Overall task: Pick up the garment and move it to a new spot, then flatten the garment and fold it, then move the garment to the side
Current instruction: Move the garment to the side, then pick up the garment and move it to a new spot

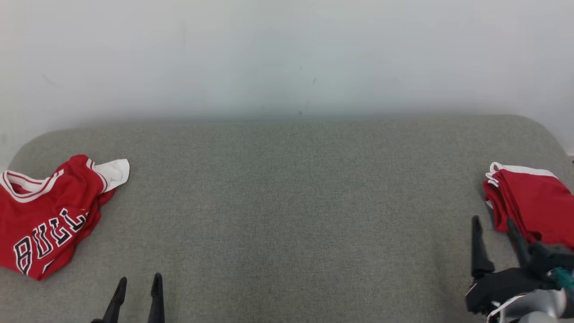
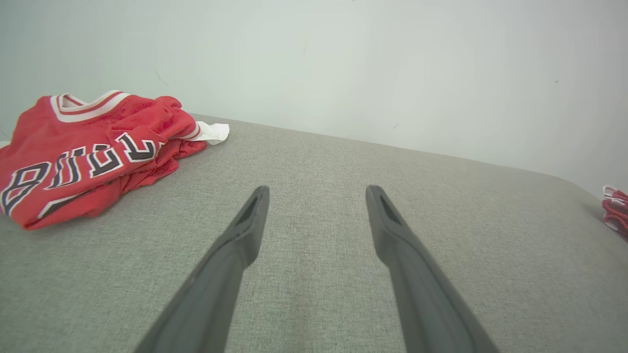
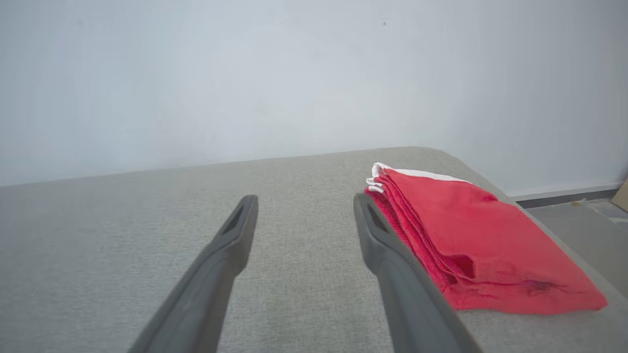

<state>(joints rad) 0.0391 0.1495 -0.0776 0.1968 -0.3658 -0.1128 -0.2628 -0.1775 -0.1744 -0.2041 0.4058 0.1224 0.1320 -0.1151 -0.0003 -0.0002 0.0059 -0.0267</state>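
The right tool (image 3: 304, 200) gapes empty — folded garment (image 3: 471, 235) just beside.

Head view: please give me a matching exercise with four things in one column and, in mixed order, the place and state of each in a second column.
Column one
1. crumpled red jersey with black-and-white lettering
2. folded red fabric garment with white trim
3. left gripper
4. right gripper

Column two
A. open, lower right, beside the folded garment
B. far left of the grey fabric surface, in a heap
C. open, lower left, over bare fabric
D. far right, neatly stacked

Pairs: 1-B, 2-D, 3-C, 4-A
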